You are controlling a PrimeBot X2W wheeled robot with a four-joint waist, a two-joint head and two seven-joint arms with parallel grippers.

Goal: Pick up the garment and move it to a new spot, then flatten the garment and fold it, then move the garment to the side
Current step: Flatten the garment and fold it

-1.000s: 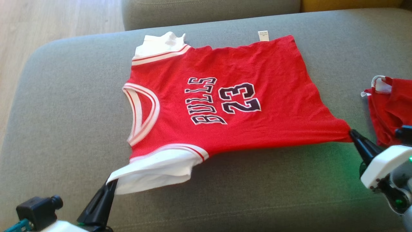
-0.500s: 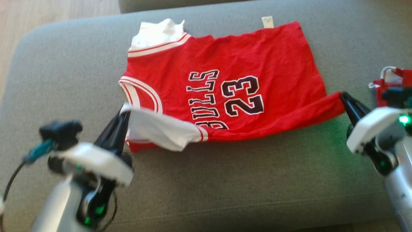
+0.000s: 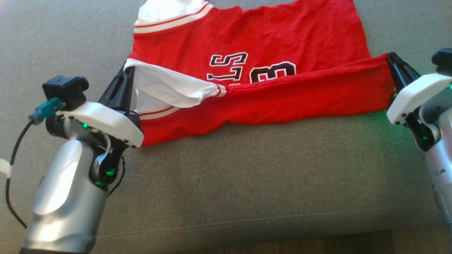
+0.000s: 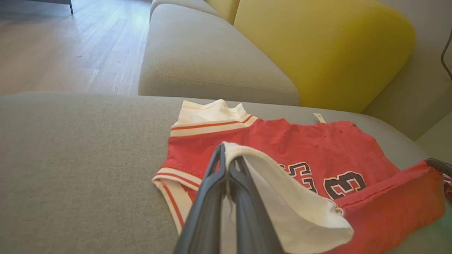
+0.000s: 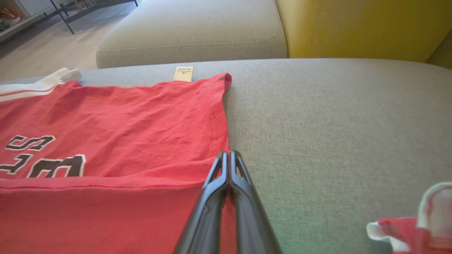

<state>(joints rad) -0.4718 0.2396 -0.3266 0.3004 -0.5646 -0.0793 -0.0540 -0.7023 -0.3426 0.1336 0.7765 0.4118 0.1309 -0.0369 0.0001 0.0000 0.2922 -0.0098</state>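
The garment [image 3: 247, 38] is a red jersey with white sleeves and dark lettering, spread on a grey couch seat [image 3: 247, 183]. Its near edge is lifted and folded back over the print. My left gripper [image 3: 128, 72] is shut on the white sleeve corner at the left. My right gripper [image 3: 390, 56] is shut on the red hem corner at the right. In the left wrist view the left gripper [image 4: 226, 150] pinches white cloth above the garment [image 4: 282, 141]. In the right wrist view the right gripper [image 5: 229, 155] pinches the hem of the garment [image 5: 123, 116].
A second red and white cloth [image 5: 413, 225] lies on the seat to the right of my right gripper. A yellow cushion [image 4: 317, 49] and another grey seat [image 4: 204, 60] stand behind. Wooden floor [image 4: 63, 46] lies off the far left edge.
Both grippers have carried the near edge of the garment away from me, folding it over the lettering. The head view has tilted down and closer.
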